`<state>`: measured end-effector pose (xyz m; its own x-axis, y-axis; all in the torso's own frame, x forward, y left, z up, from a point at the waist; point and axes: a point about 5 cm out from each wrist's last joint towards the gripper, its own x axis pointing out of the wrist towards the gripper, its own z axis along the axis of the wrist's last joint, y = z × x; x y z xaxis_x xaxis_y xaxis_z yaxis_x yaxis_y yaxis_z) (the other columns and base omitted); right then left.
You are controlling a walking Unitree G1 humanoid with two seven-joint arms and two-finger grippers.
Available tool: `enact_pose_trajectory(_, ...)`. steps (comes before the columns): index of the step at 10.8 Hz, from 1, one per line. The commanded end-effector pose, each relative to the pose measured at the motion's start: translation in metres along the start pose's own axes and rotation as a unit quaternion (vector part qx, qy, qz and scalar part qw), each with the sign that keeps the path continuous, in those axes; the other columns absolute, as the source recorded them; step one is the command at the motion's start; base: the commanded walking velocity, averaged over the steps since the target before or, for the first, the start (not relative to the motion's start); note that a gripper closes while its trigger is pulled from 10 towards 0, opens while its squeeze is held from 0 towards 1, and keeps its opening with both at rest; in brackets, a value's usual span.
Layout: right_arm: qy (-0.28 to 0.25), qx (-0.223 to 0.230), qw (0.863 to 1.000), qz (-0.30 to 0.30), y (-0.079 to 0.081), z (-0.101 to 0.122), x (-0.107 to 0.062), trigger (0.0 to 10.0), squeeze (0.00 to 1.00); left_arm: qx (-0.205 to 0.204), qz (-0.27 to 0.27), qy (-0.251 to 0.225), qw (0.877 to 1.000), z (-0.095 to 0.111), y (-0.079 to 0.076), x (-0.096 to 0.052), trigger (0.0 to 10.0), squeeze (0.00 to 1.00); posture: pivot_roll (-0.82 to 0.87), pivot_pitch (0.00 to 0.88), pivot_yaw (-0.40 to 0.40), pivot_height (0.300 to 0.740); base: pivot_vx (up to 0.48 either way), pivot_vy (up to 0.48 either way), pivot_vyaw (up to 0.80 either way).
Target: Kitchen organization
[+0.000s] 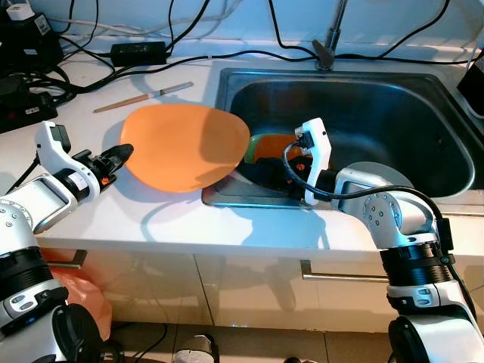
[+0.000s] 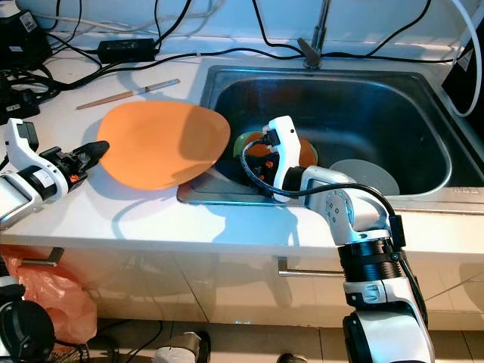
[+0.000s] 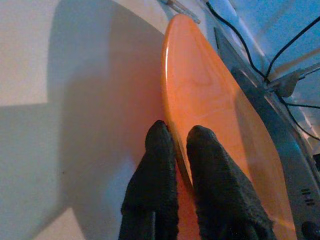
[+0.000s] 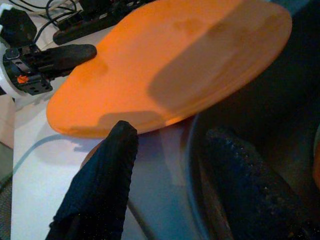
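Observation:
A large orange plate (image 1: 185, 144) hangs tilted just above the white counter, its right edge reaching over the sink's left rim. My left gripper (image 3: 175, 137) is shut on the plate's left rim, one finger above and one below. My right gripper (image 4: 172, 132) is low at the sink's front left corner, under the plate's right edge. Its fingers stand open, with the edge of the sink basin (image 4: 197, 165) running between them. An orange bowl with a green rim (image 1: 276, 144) lies in the sink just behind that gripper.
The steel sink (image 1: 378, 98) also holds a grey plate (image 1: 378, 172) at the front right; the faucet (image 1: 327, 49) stands behind. A thin utensil (image 1: 144, 98) lies on the counter behind the plate. Black cables and power adapters (image 1: 140, 51) crowd the back left.

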<state>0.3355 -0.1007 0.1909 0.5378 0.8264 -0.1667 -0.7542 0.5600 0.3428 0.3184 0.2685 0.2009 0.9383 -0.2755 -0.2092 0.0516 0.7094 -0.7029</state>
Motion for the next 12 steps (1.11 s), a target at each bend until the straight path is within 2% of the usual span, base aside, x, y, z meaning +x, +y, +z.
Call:
enact_pose_trajectory(1,-0.008,0.003,1.0,-0.003,-0.001,0.0,-0.002,10.0,0.0,-0.002,-0.022,-0.016,1.0,0.004,-0.003,-0.002,0.0,0.0,0.21,0.108,0.029,0.74,0.0,0.0,0.0)
enact_pose_trajectory(3,-0.009,0.004,1.0,-0.005,-0.002,0.0,-0.002,10.0,0.0,0.022,-0.033,-0.032,0.999,0.006,-0.006,-0.002,0.0,0.0,0.21,0.108,0.027,0.74,0.0,0.0,0.0)
enact_pose_trajectory(6,-0.013,0.004,1.0,-0.013,-0.003,-0.001,-0.001,10.0,0.0,0.022,-0.065,-0.059,0.996,0.008,-0.012,-0.002,0.0,0.0,0.21,0.108,0.029,0.74,0.0,0.0,0.0)
enact_pose_trajectory(7,-0.029,0.001,0.999,-0.037,-0.009,0.003,-0.001,10.0,0.0,0.021,-0.08,-0.077,0.994,0.012,-0.013,-0.002,0.0,0.0,0.21,0.106,0.029,0.74,0.0,0.0,0.0)
enact_pose_trajectory(8,-0.035,0.002,0.998,-0.046,-0.011,0.005,-0.001,10.0,1.0,0.018,-0.087,-0.082,0.993,0.013,-0.014,-0.002,0.0,0.0,0.21,0.105,0.03,0.74,0.0,0.0,0.0)
enact_pose_trajectory(9,-0.041,0.001,0.998,-0.055,-0.014,0.007,-0.002,10.0,1.0,0.016,-0.105,-0.09,0.99,0.015,-0.017,-0.002,0.0,0.0,0.21,0.104,0.03,0.74,0.0,0.0,0.0)
enact_pose_trajectory(10,-0.05,0.002,0.997,-0.066,-0.017,0.01,-0.002,10.0,0.45,0.013,-0.143,-0.101,0.985,0.016,-0.027,-0.003,0.0,0.0,0.21,0.102,0.029,0.74,0.0,0.0,0.0)
enact_pose_trajectory(11,-0.062,0.008,0.996,-0.069,-0.018,0.012,-0.001,10.0,0.0,0.012,-0.159,-0.104,0.982,0.016,-0.031,-0.003,0.0,0.0,0.21,0.102,0.028,0.74,0.0,0.0,0.0)
enact_pose_trajectory(12,-0.075,0.017,0.995,-0.07,-0.019,0.015,0.002,10.0,0.0,0.012,-0.172,-0.103,0.98,0.016,-0.034,-0.003,0.0,0.0,0.21,0.102,0.027,0.74,0.0,0.0,0.0)
